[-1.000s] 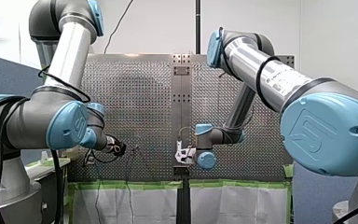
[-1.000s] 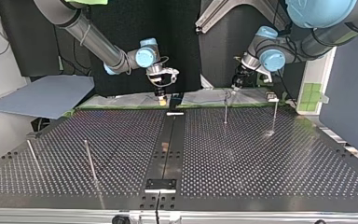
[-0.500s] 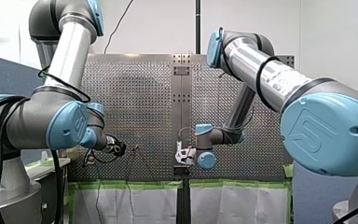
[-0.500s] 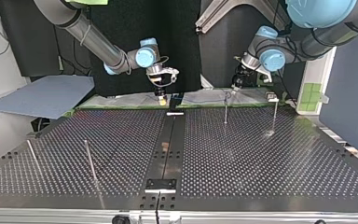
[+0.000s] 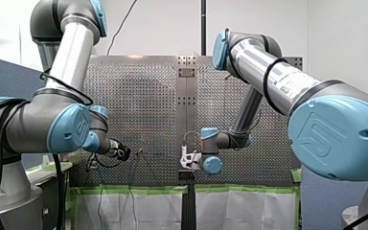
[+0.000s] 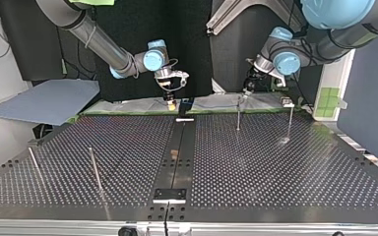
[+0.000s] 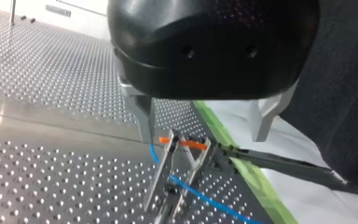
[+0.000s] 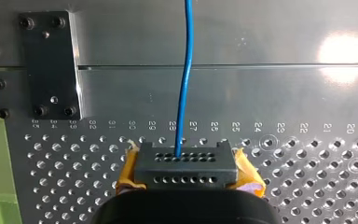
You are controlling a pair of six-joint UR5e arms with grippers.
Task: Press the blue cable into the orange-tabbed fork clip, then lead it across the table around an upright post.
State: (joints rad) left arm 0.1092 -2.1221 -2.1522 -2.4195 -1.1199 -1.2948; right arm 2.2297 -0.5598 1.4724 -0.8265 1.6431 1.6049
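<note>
**Item 1, my left hand (image 7: 201, 138).** The body is black and the metal fingers (image 7: 142, 119) stand well apart, so the hand is open and grips nothing. The fingers straddle the top of the fork clip (image 7: 162, 173). The clip's orange tab (image 7: 191, 144) lies between the fingertips.

**Item 2, blue cable (image 7: 205, 198).** In the left wrist view it shows just beside one fingertip. It crosses the clip's two prongs below the orange tab and runs on over the counter (image 6: 275, 182). Whether it sits fully in the fork cannot be told.

**Item 3, my right hand (image 8: 186, 164).** It is closed on the blue cable's end. Its yellow pads (image 8: 127, 176) press on either side of a black perforated block (image 8: 186, 179). The cable issues from that block and runs straight ahead of the hand, over a seam in the counter. A dark bolted plate (image 8: 51, 65) lies ahead and to one side.

**Item 4, placement in the top view.**
- My right hand hangs at the upper centre of the frame, at the counter's far edge.
- My left hand is at the upper right of the frame.
- A slim post (image 6: 290, 120) stands upright near my left hand, further to the right.
- A second post (image 6: 95, 169) stands at the lower left, well apart from both hands.
- Green tape (image 7: 237, 165) borders the counter's edge beside the clip.
</note>
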